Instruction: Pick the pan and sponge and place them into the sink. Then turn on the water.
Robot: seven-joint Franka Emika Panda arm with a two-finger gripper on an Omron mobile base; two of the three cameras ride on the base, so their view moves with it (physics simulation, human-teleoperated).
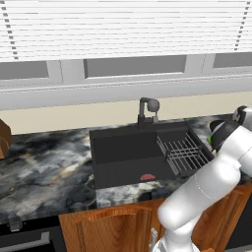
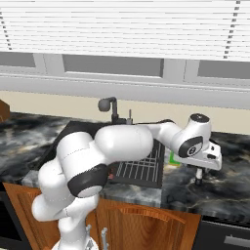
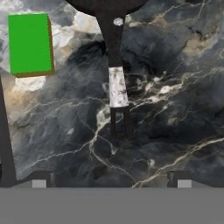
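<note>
Hovering over the marbled dark counter (image 3: 166, 96) just right of the sink (image 1: 123, 147), gripper (image 3: 109, 179) spread wide, both small dark fingertips (image 3: 40, 178) low and far apart, clasping nothing. Pointed down at the handle of the pan (image 3: 114, 52): thin dark stem running from the pan's round black body toward the fingertips, ending in a light mottled tip, then a short dark loop. Handle centred between the two fingertips (above it, not touching, as far as the hand view shows). Sponge (image 3: 29, 43), bright green block, lying flat on the counter beside the pan handle, apart from it, on the side nearer the sink's dark edge.

From the right base view, gripper (image 2: 198, 177) low over the counter right of the sink, sponge (image 2: 173, 158) a sliver of green tucked behind the wrist, between the hand and the sink rim. Wire rack (image 1: 184, 152) resting in the right half of the sink, reddish drain spot (image 1: 147, 176) at the basin's front, dark faucet (image 1: 146, 112) standing behind the sink at its back edge.
</note>
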